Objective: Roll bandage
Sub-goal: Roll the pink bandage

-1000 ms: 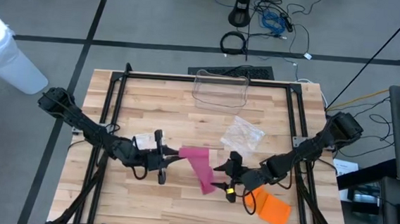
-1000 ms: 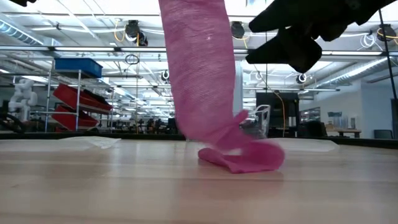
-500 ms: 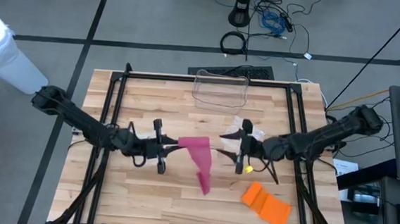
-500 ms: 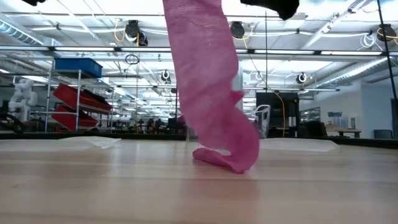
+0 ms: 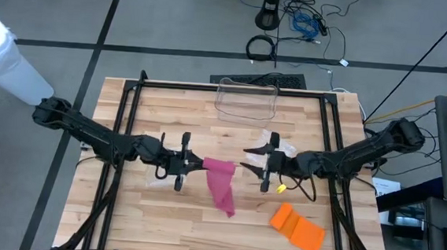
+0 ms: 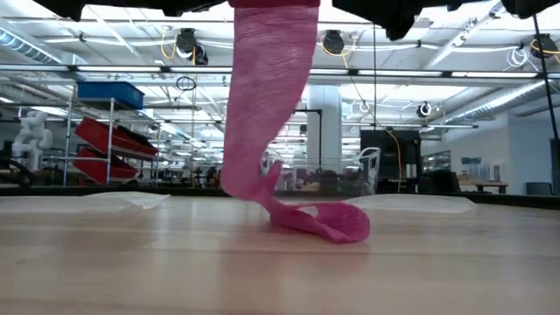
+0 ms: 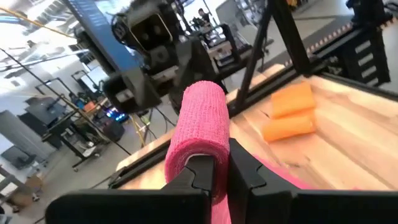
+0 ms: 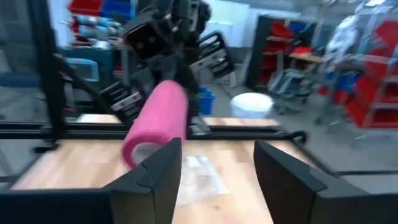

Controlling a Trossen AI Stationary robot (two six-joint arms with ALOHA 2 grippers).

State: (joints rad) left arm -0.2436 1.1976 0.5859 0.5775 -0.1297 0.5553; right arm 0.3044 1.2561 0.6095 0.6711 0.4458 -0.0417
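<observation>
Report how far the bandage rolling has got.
Done: part of the pink bandage is already wound into a roll, clamped in the left tool. In hand: the right tool faces the roll, jaws apart, holding nothing. Left: a long tail hangs down, its end crumpled on the table.

1 cam overhead, 1 at table level, 2 wrist cams facing; all share pink bandage (image 5: pixel 221 181).

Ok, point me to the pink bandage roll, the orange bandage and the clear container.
pink bandage roll (image 7: pixel 200 127), left wrist view, on the wound outer face of the roll.
orange bandage (image 5: pixel 297 228), high view, on the middle of its flat surface.
clear container (image 5: pixel 248 100), high view, on its see-through wall.
</observation>
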